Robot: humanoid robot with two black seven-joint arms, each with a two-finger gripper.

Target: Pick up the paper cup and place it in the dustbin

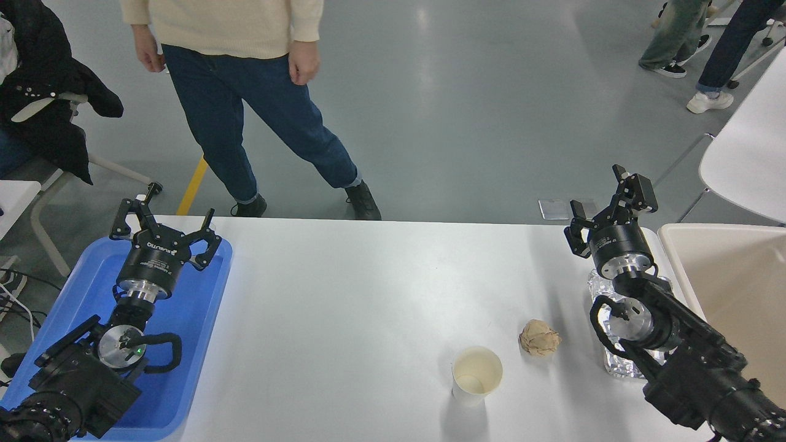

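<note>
Head view: the right black gripper (605, 205) is being held spread and empty, well apart from the small white paper cup (476, 375), standing upright nearer the camera; the large beige plastic dustbin (675, 261) is positioned just beside it for disposal.

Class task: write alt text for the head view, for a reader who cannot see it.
An upright paper cup stands untouched on a white table, beside a crumpled paper ball. The open right end effector hovers near the beige dustbin.
</note>
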